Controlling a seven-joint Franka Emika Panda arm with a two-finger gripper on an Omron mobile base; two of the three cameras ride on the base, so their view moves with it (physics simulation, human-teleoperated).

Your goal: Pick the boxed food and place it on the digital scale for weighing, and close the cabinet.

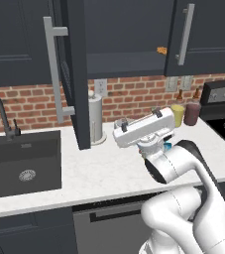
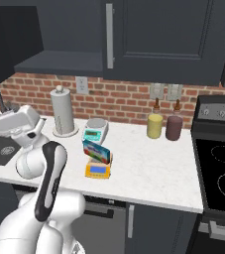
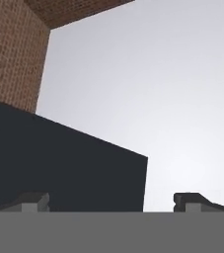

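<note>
Pretty standard kitchen here: red brick backsplash (image 1: 29,101) running along the wall, with a white marble-look countertop (image 2: 148,168) under it. Dark sink (image 1: 22,161) set into the counter on the left, black faucet (image 1: 2,116) curving over it. Black stove (image 2: 218,168) with a glass cooktop sits at the right end. White outlet (image 2: 82,85) and switch plates (image 2: 166,92) on the brick. Lower cabinets (image 2: 153,223) are dark too, lighting's flat and even.

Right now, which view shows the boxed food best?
The right base view: the boxed food sits on the digital scale, unobstructed. In the left base view the arm blocks that spot; the hand view faces the cabinet door instead.
</note>
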